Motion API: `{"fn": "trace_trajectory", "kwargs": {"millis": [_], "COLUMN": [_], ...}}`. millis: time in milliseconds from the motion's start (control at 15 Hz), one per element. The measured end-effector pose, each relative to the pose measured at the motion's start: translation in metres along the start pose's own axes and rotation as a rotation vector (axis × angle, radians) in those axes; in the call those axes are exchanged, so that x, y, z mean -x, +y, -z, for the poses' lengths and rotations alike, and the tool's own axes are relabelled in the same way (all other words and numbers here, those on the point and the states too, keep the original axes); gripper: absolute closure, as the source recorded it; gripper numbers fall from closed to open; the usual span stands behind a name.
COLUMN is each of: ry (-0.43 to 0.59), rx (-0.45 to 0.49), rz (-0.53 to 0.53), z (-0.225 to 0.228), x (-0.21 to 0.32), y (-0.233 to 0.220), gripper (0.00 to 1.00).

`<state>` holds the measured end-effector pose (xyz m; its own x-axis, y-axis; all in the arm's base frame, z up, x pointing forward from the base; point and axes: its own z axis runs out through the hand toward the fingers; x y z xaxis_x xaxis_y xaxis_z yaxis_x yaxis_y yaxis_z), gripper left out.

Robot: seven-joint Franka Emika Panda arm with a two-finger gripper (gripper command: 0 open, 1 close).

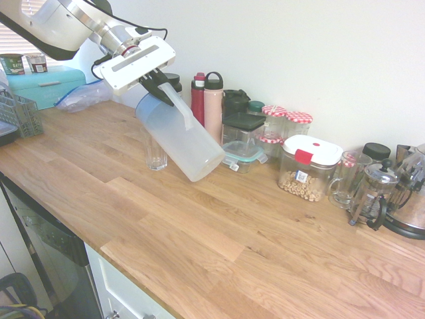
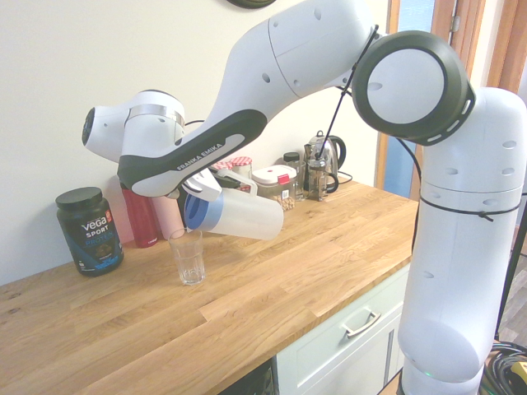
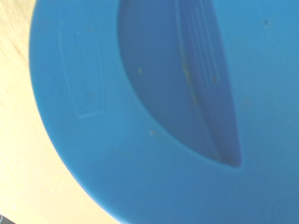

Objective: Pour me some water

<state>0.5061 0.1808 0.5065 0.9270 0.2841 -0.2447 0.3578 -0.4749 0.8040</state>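
Observation:
The water is inside a frosted-white plastic jug (image 1: 184,138) with a blue lid (image 2: 196,213); the liquid itself hardly shows. My gripper (image 1: 159,86) is shut on the jug's side handle (image 1: 178,105) and holds it in the air. The jug (image 2: 247,218) is tipped steeply, almost lying flat, with its lid end still slightly higher. That end hangs just above a small clear ribbed glass (image 2: 188,257) standing on the wooden counter (image 1: 219,232). From the other side the glass (image 1: 156,153) is partly behind the jug. The blue lid (image 3: 140,116) fills the wrist view.
Along the wall stand a red bottle (image 1: 198,100), a pink bottle (image 1: 213,107), storage containers (image 1: 309,166), a glass mug (image 1: 346,178), a French press (image 1: 373,193) and a kettle (image 1: 410,199). A black tub (image 2: 89,229) stands left of the glass. A dish rack (image 1: 18,113) is at the counter's far end.

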Motion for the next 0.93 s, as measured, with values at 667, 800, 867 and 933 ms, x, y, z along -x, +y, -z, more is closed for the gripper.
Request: {"fn": "trace_trajectory", "kwargs": {"millis": [667, 800, 867, 933], "ry": [0.076, 0.108, 0.12, 0.125], "rx": [-0.334, -0.444, -0.493, -0.535], "rz": [-0.17, -0.246, -0.291, -0.336], "z": [0.002, -0.007, -0.016, -0.027], "x": [0.045, 0.066, 0.076, 0.083], "y": [0.055, 0.077, 0.087, 0.097], "gripper": [1.0, 1.0, 1.0, 1.0]}}
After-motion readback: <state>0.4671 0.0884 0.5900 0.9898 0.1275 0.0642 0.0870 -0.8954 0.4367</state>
